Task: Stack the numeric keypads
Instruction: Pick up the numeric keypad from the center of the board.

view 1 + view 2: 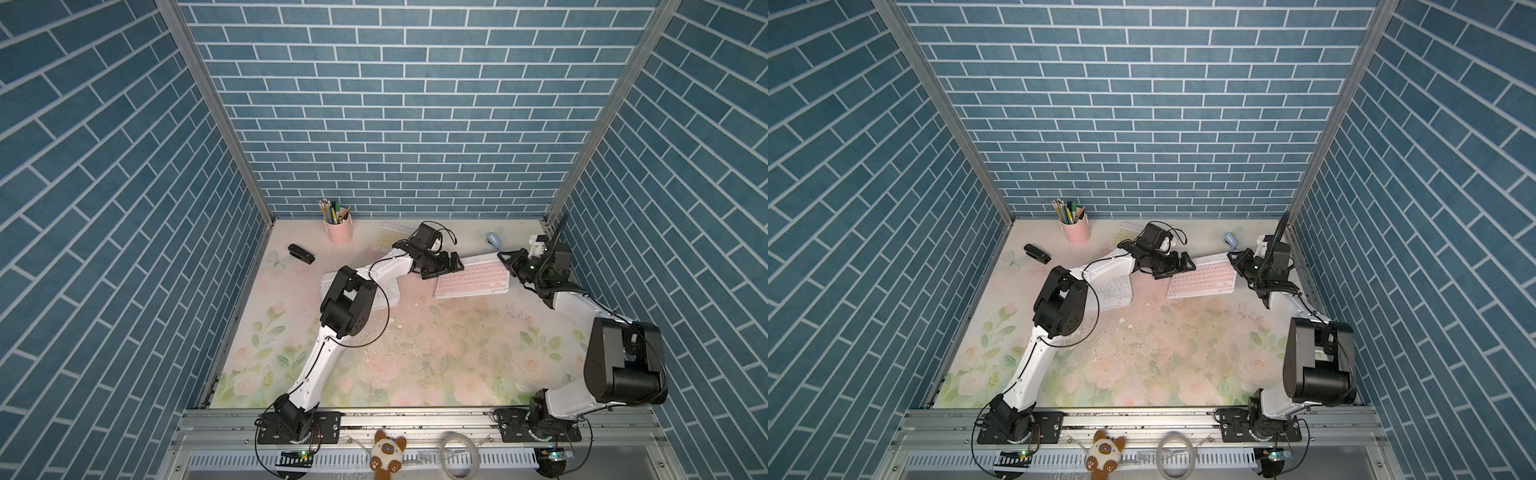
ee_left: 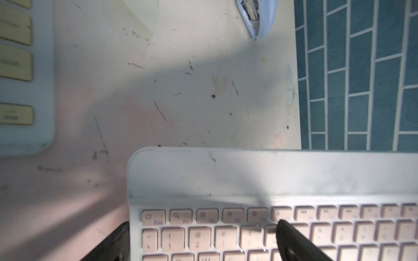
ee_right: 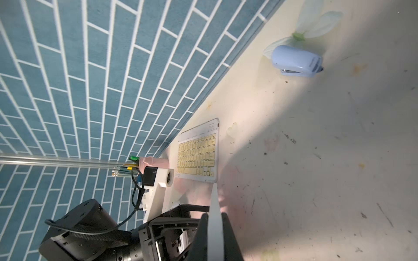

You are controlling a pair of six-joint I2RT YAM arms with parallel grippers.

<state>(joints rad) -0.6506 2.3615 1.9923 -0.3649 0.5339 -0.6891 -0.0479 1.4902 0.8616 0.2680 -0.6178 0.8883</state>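
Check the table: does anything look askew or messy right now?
The pink keypad hangs askew above the floral mat, one end pinched in the right hand. White crumbs and scuff marks litter the mat. Nothing looks broken.

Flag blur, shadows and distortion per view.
Left wrist: yellow-keyed keypad at the frame edge is out of focus; a shadow crosses the mat and pink-keyed keypad. Right wrist: light-blue stapler sharp, that keypad's edge in the right pincer soft. Both top views: wide-angle splays the brick walls.
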